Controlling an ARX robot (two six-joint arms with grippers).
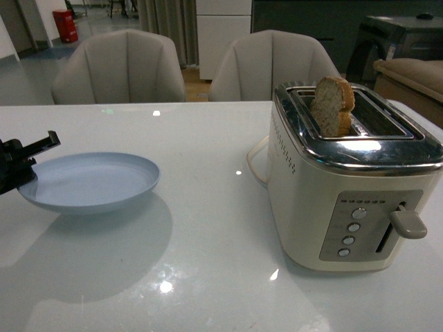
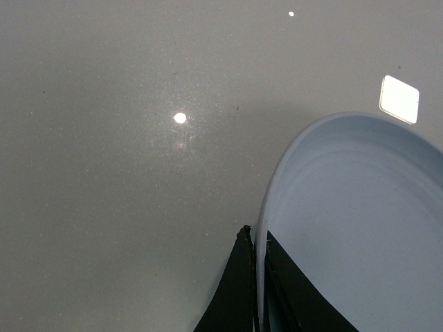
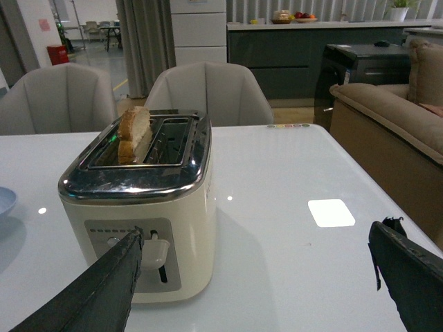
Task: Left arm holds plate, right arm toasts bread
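**A:** Start close in. What are your fingers doing?

**B:** My right gripper hangs well back from the near face of the toaster, fingers spread wide and empty. The lever is some way past them, and I judge it is up. Over on the left, my left gripper is pinched narrow on the rim of the plate, one finger on each side. The plate hangs clear of the table (the shadow under it says so).

**A:** And the bread?

**B:** Farther back, standing in the toaster's left slot. The bread leans a little and pokes well above the chrome top, so it is not toasting yet.

**A:** What worries you?

**B:** Three things. If I press the lever off-centre, the toaster may slide or rock instead of latching. The leaning bread could catch on the slot edge as it goes down. And I hold the plate only by its rim, so a small jolt in my left arm could tip it or let it slip out.
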